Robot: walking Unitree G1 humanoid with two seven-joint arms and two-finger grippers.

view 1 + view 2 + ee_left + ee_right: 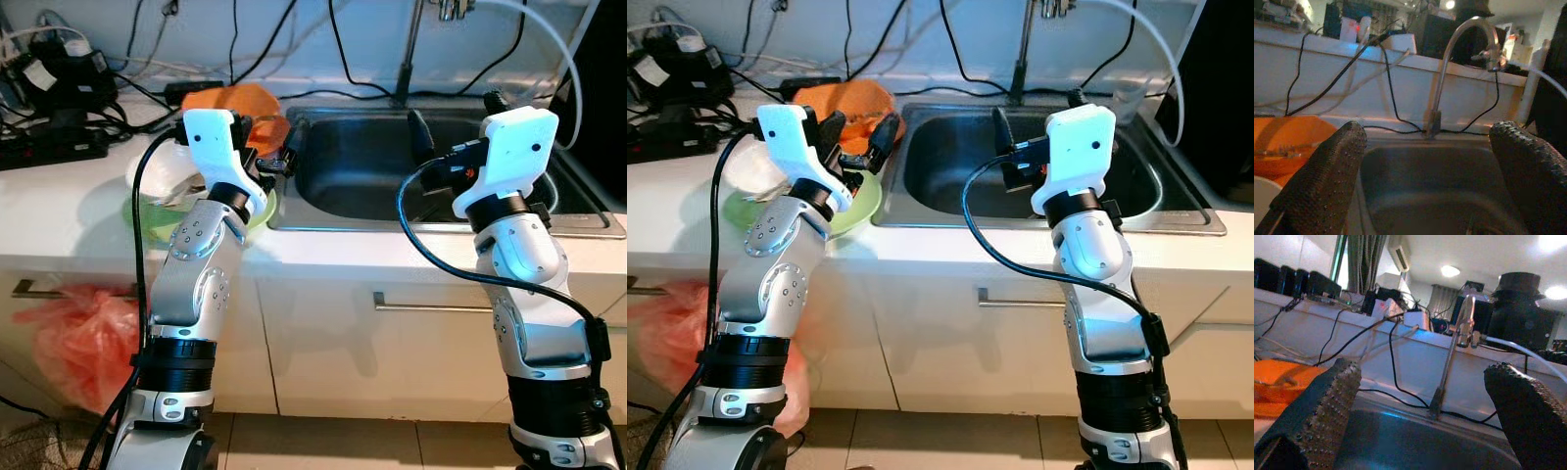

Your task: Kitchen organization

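Observation:
My left gripper (272,149) hangs open over the counter at the sink's left rim, just above a green bowl (862,204) that holds a white item (162,168). Behind it lies an orange basin (240,101). Nothing sits between its fingers (1322,181) in the left wrist view, which looks across the steel sink (1430,191) toward the faucet (1449,63). My right gripper (456,117) is open too, raised over the sink basin (362,186), its fingertips (1317,416) apart and empty.
Power strips and tangled black cables (54,132) crowd the counter's back left. A white hose (549,39) curves from the faucet (407,54) toward the right. A red plastic bag (83,338) hangs below the counter by the cabinet doors (392,352).

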